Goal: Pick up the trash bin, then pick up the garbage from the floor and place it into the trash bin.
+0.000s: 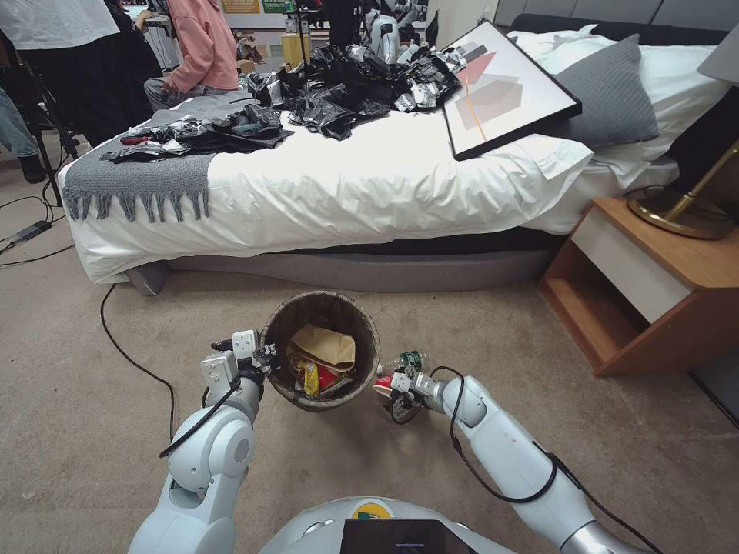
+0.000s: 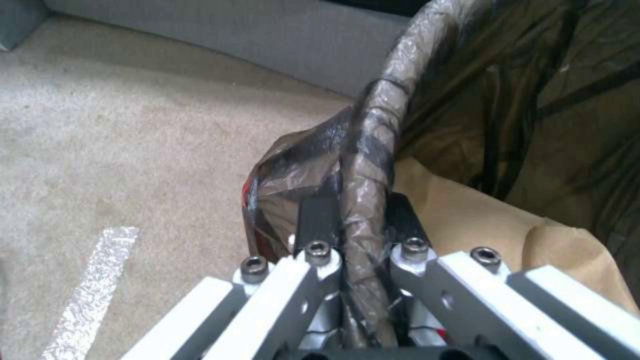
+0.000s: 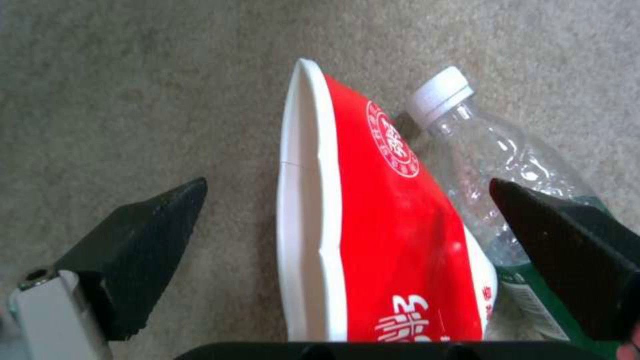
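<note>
The trash bin (image 1: 320, 306) is lined with a dark brown bag, and its rim (image 2: 373, 165) is pinched in my left gripper (image 1: 265, 360), which is shut on it. Inside lie brown paper (image 1: 327, 345), yellow wrappers (image 1: 308, 377) and something red. To the right of the bin, my right gripper (image 1: 389, 382) hangs low over the carpet, open. A crushed red-and-white paper cup (image 3: 373, 220) lies between its fingers (image 3: 143, 250). A clear bottle (image 3: 497, 165) with a white cap and green label lies beside the cup, seen in the head view as the bottle (image 1: 406, 359).
A white bed (image 1: 369, 185) stands ahead, covered with black bags (image 1: 362, 85), a grey throw and a framed picture (image 1: 504, 85). A wooden nightstand (image 1: 647, 285) is at the right. A black cable (image 1: 131, 346) runs over the carpet at left. People are behind the bed.
</note>
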### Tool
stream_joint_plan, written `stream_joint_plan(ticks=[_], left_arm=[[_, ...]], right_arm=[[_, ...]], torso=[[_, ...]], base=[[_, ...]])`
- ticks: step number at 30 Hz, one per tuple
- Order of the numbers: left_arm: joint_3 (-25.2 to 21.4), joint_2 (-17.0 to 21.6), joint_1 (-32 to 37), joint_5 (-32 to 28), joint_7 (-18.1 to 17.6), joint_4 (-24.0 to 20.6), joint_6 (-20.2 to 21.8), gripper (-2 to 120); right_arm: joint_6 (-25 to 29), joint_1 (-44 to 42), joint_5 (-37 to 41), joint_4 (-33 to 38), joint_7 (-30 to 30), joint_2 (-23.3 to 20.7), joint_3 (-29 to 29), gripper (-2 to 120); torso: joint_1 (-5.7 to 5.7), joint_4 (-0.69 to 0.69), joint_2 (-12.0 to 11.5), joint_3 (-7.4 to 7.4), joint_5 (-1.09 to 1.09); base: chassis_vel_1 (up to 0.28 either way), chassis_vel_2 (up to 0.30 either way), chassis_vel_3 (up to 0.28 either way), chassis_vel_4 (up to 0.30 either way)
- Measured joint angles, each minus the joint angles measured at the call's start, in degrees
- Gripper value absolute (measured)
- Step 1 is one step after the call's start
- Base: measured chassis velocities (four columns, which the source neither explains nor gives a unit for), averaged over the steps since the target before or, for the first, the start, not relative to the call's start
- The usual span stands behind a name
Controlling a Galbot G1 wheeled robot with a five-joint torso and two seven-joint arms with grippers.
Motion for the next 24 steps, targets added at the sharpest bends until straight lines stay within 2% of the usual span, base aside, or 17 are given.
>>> stream_joint_plan(ticks=[12,14,16,20,22,24], left_arm=[[-0.07,-0.03,0.14,0.05,0.02,0.44,0.00,2],[-0.07,-0.05,0.10,0.07,0.03,0.64,0.00,2],[-0.02,-0.10,-0.02,0.09,0.03,0.91,0.00,2],[0.10,-0.16,-0.20,0.11,0.06,1.25,0.00,2],[0.14,-0.16,-0.36,0.12,0.06,1.40,0.00,2],[0.16,-0.16,-0.43,0.12,0.07,1.47,0.00,2]], right_arm=[[0.94,3.61,-0.94,-8.19,-0.18,1.96,-1.69,100],[1.76,4.17,-1.31,-9.76,-0.22,2.30,-1.63,97],[2.51,4.71,-2.04,-11.34,-0.39,2.53,-1.40,86],[3.04,4.93,-2.61,-12.20,-0.63,2.68,-0.94,78],[3.10,4.93,-2.63,-12.29,-0.79,2.49,-0.77,65],[3.11,4.95,-2.63,-12.36,-0.88,2.43,-0.72,62]], torso=[[0.00,0.00,0.00,0.00,0.00],[0.00,0.01,0.00,0.00,0.00],[0.00,0.00,0.00,-0.01,0.00],[0.00,0.00,0.00,-0.01,-0.01],[0.00,-0.01,0.00,-0.01,-0.01],[0.00,0.00,0.00,-0.01,-0.01]], base=[[0.000,0.000,0.000,0.000],[0.000,0.000,0.000,0.000],[0.000,0.000,0.000,0.000],[0.000,0.000,0.000,0.000],[0.000,0.000,0.000,0.000],[0.000,0.000,0.000,0.000]])
